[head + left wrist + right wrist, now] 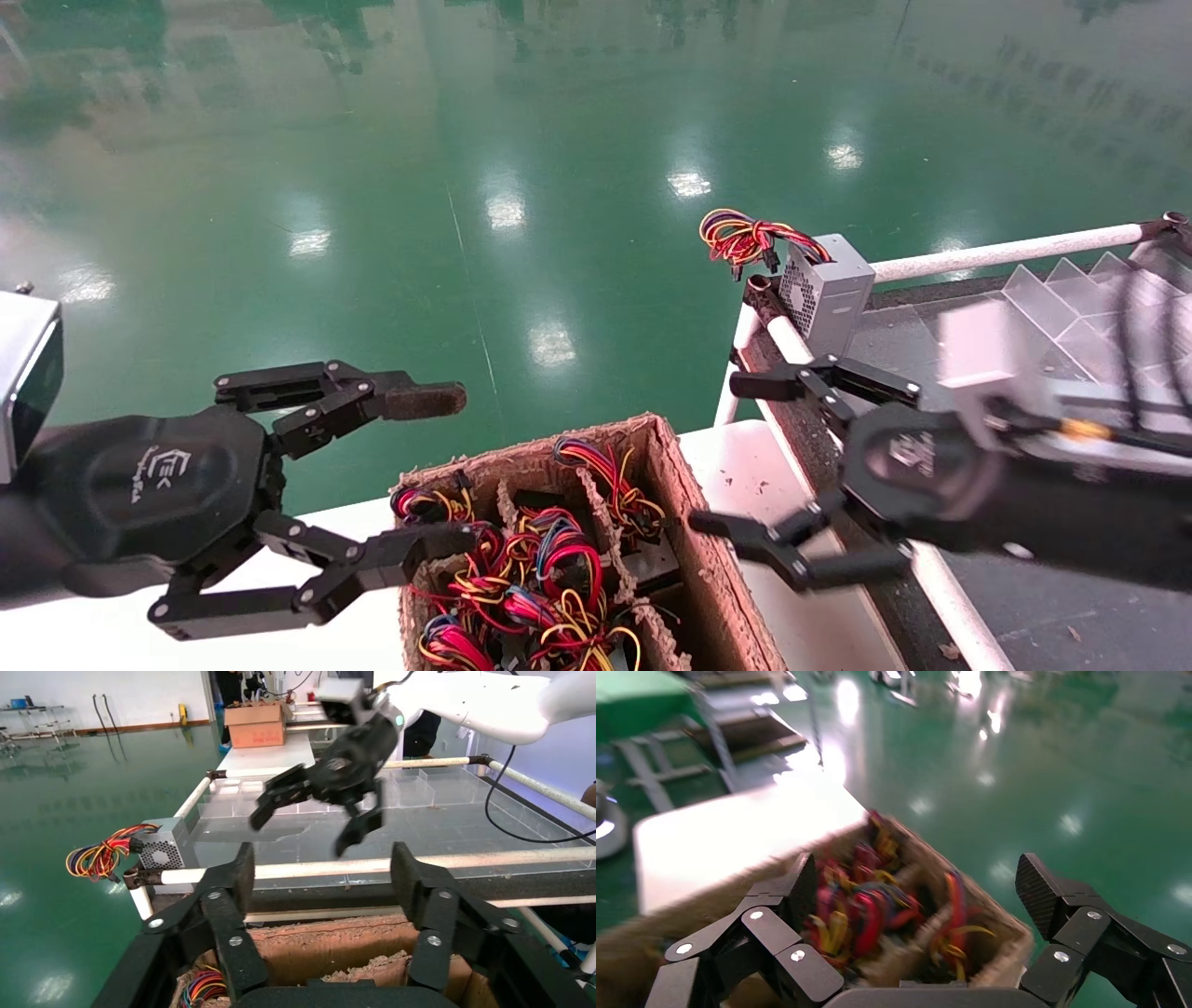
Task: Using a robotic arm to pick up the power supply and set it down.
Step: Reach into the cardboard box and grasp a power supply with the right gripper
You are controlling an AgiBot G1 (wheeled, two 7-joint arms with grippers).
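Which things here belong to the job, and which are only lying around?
For the job:
- right gripper, open, empty
- power supply standing at the conveyor's corner

Lying around:
- left gripper, open over the cardboard box
- clear dividers

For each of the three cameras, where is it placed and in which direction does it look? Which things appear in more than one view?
Head view: on the robot's head, looking down and forward; shows open left gripper, open right gripper, cardboard box, power supply.
Left wrist view: looks across the box toward the conveyor table; own fingers, right gripper, power supply.
Right wrist view: looks down at the box; own fingers.
Shared: the box, in all three.
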